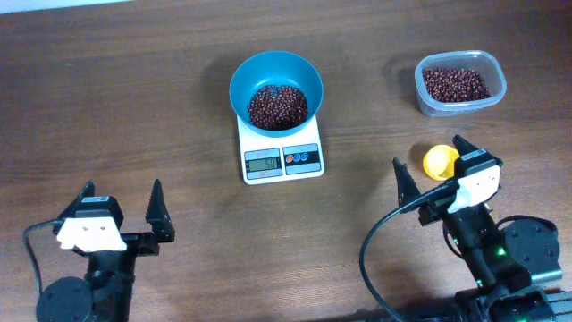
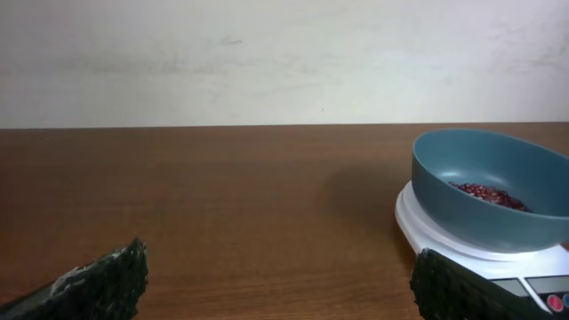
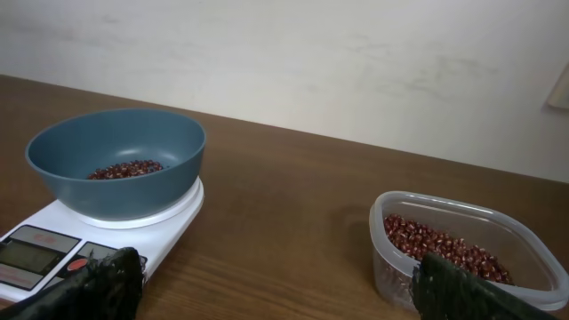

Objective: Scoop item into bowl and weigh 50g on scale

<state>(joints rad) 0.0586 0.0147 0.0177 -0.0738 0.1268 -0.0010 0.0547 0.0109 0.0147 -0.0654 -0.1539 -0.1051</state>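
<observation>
The light-blue bowl (image 1: pixel 276 80) stands on the white scale (image 1: pixel 281 159) at the table's middle back, with a pile of red-brown beans (image 1: pixel 277 105) inside. The scale's display (image 1: pixel 264 163) is lit; its digits are too small to read surely. The bowl (image 2: pixel 484 191) and scale (image 2: pixel 462 249) show at right in the left wrist view; the bowl (image 3: pixel 116 160) and scale (image 3: pixel 53 249) show at left in the right wrist view. My left gripper (image 1: pixel 121 213) is open and empty at the front left. My right gripper (image 1: pixel 431 165) is open and empty at the front right.
A clear plastic tub (image 1: pixel 460 83) holding more beans stands at the back right, also in the right wrist view (image 3: pixel 462 253). A small yellow scoop (image 1: pixel 439 160) lies on the table between my right gripper's fingers.
</observation>
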